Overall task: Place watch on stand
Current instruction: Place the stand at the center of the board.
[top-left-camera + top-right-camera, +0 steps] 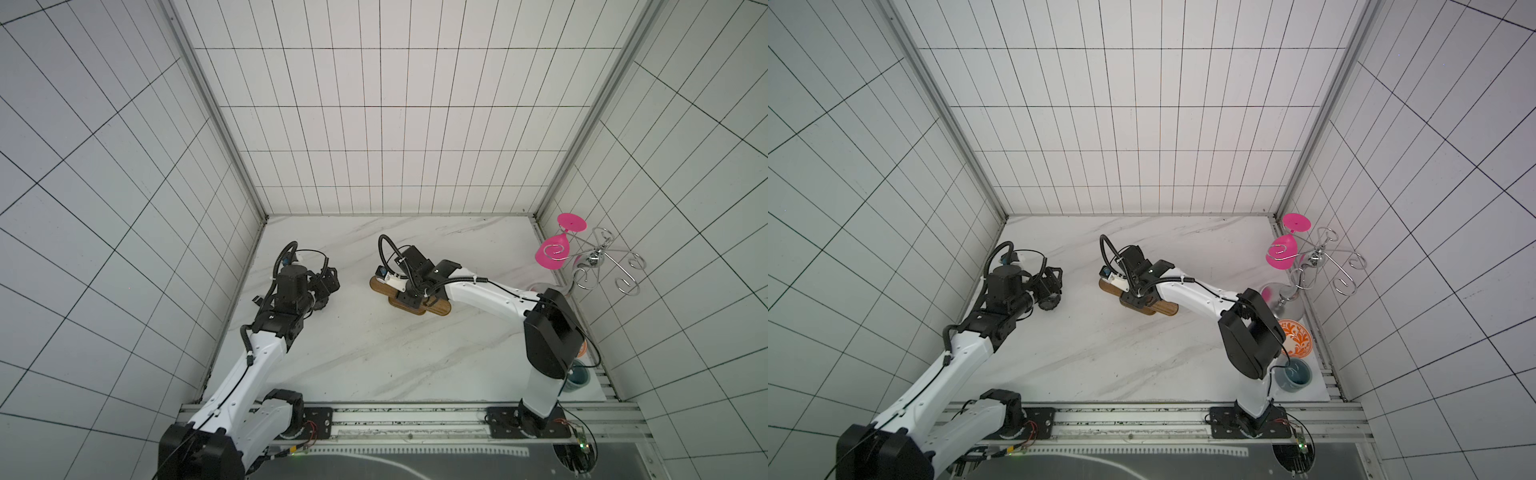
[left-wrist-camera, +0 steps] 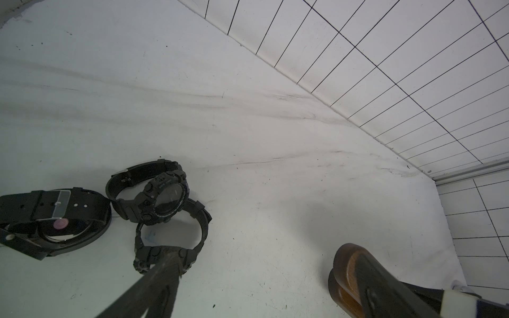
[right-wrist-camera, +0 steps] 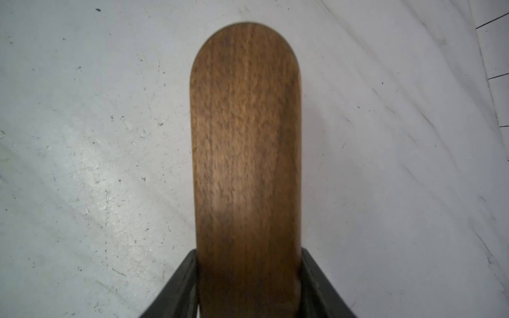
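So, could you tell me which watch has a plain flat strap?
The silver-buckled watch with punched strap holes; the two chunky watches have bulky knobbed cases.

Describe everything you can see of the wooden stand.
The stand is brown wood with visible grain: a long flat bar with rounded ends, lying level over a shorter oval base that rests on the white marbled table, mid-table. The right claw grips the bar across its width, a finger against each long edge. The right arm hides its middle; the visible parts are bare.
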Controlling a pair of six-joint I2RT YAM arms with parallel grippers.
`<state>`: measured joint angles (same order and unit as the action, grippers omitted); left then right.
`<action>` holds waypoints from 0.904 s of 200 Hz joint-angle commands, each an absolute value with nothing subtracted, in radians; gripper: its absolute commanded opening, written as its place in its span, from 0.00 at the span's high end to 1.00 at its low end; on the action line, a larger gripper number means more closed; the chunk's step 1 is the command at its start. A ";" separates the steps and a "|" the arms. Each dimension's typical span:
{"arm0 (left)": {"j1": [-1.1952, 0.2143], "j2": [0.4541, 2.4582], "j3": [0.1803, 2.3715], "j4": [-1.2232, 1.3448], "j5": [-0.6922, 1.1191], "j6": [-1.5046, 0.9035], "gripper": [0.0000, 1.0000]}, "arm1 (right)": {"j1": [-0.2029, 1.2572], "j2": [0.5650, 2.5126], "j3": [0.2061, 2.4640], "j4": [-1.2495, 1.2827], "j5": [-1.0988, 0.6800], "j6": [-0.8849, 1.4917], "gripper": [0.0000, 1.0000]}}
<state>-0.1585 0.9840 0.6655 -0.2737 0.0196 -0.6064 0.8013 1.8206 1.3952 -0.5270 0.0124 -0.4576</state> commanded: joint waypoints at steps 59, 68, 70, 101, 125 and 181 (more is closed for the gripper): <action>-0.154 0.989 0.649 -0.188 0.079 -0.619 0.03 | 0.809 1.826 1.335 -0.530 0.021 -0.461 0.46; -0.154 0.995 0.651 -0.181 0.089 -0.623 0.03 | 0.804 1.813 1.325 -0.520 0.009 -0.453 0.37; -0.155 0.999 0.652 -0.182 0.091 -0.623 0.03 | 0.803 1.811 1.322 -0.516 0.009 -0.451 0.35; -0.159 1.031 0.674 -0.180 0.103 -0.623 0.03 | 0.790 1.793 1.300 -0.521 0.026 -0.405 0.17; -0.190 1.073 0.695 -0.178 0.110 -0.619 0.03 | 0.788 1.743 1.263 -0.525 0.041 -0.342 0.09; -0.308 1.223 0.783 -0.199 0.129 -0.589 0.03 | 0.787 1.575 1.108 -0.582 0.156 -0.121 0.00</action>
